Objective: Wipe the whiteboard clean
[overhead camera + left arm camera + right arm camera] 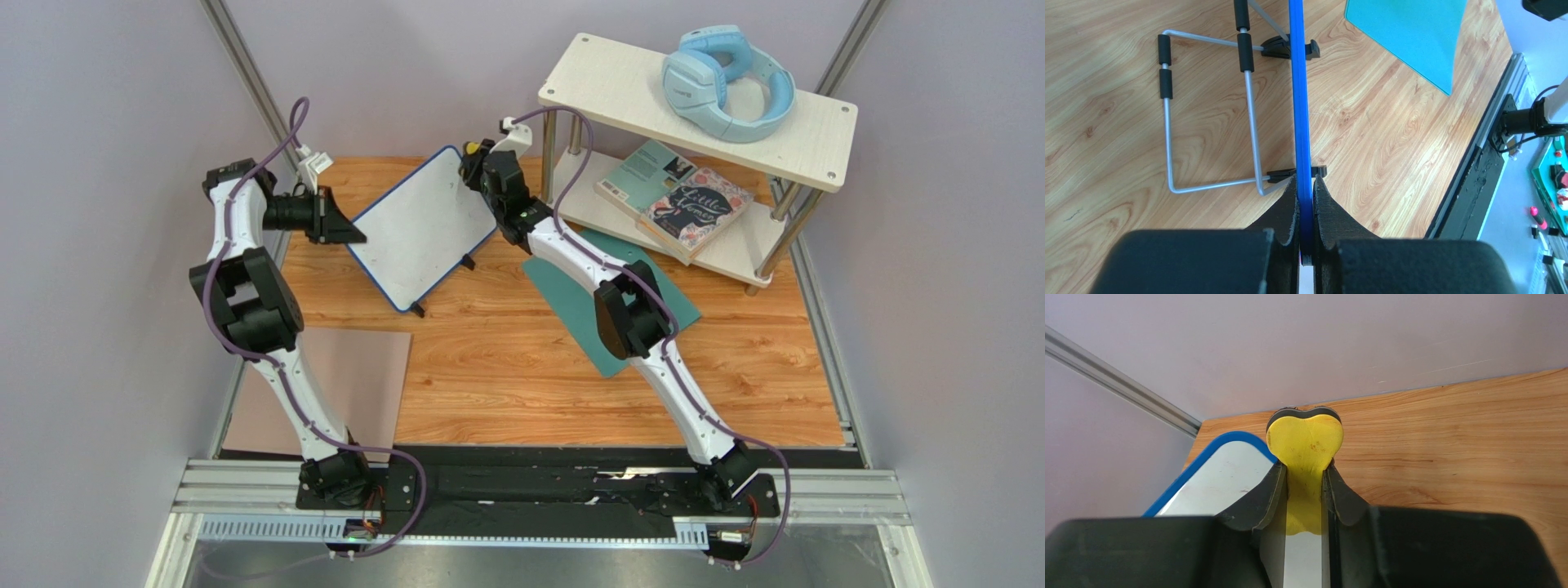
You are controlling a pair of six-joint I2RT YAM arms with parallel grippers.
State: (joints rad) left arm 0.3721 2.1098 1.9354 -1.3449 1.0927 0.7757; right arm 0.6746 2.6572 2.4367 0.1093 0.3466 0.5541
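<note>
The whiteboard (421, 228) stands tilted on its black feet at the back of the wooden table, its white face blank, with a thin blue rim. My left gripper (347, 227) is shut on its left edge; in the left wrist view the blue rim (1298, 92) runs edge-on between the fingertips (1288, 199). My right gripper (474, 167) is shut on a yellow eraser (1305, 441) at the board's top right corner. The board's blue corner (1223, 471) shows left of the eraser in the right wrist view.
A wire stand (1207, 110) props the board from behind. A teal flat sheet (570, 288) lies under the right arm. A brownish-pink mat (356, 380) lies front left. A white shelf (797, 135) at back right holds blue headphones (726, 81) and books (672, 199).
</note>
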